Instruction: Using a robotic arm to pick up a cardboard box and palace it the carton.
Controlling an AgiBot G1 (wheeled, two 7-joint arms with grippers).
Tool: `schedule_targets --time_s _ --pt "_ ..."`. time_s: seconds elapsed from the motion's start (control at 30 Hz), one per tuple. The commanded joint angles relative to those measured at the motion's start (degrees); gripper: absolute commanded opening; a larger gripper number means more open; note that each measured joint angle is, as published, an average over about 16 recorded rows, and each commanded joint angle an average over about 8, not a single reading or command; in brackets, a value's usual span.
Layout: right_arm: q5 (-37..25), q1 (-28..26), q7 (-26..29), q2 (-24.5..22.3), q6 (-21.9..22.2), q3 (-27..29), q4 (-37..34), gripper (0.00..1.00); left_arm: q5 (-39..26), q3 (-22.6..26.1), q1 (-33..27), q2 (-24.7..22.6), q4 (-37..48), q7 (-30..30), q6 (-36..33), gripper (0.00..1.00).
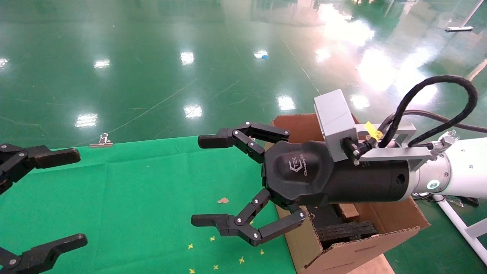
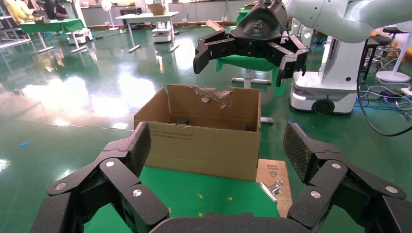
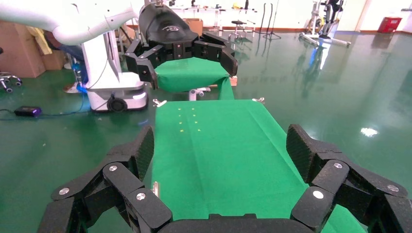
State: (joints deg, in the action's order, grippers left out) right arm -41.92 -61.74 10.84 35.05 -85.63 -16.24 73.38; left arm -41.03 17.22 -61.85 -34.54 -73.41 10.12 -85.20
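- Our right gripper [image 1: 228,182] hangs over the green tabletop [image 1: 144,198] just beside the carton [image 1: 384,220], its fingers spread wide and holding nothing.
- Our left gripper [image 1: 49,198] sits at the far side of the tabletop from the carton, fingers also spread and empty; we judge it idle.
- The carton stands at the tabletop's edge with its flaps up, one flap torn ragged [image 2: 214,94], and black foam [image 1: 346,230] inside.
- We can see part of the small box in the carton, beside the foam: nothing of that kind lies on the cloth near the carton, and much of what the carton holds is hidden by the right arm and the carton's walls.
- So we can say nothing of which way the box points or how its long axis lies.
- Our judgement: the box is already in the carton.
- For the next move, as the box is inside, the right arm need only draw clear of the carton.
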Motion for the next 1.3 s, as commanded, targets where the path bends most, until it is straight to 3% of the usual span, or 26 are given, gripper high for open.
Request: schedule_targets --time_s 0.03,1.3 --pt "0.0 0.0 0.0 0.0 0.0 0.0 0.0 1.0 0.0 0.0 0.0 0.0 0.0 0.0 0.0 1.0" --pt "0.0 -0.1 0.0 0.0 0.0 -0.1 -0.1 1.0 0.0 0.0 0.0 0.0 0.0 0.0 0.0 1.0"
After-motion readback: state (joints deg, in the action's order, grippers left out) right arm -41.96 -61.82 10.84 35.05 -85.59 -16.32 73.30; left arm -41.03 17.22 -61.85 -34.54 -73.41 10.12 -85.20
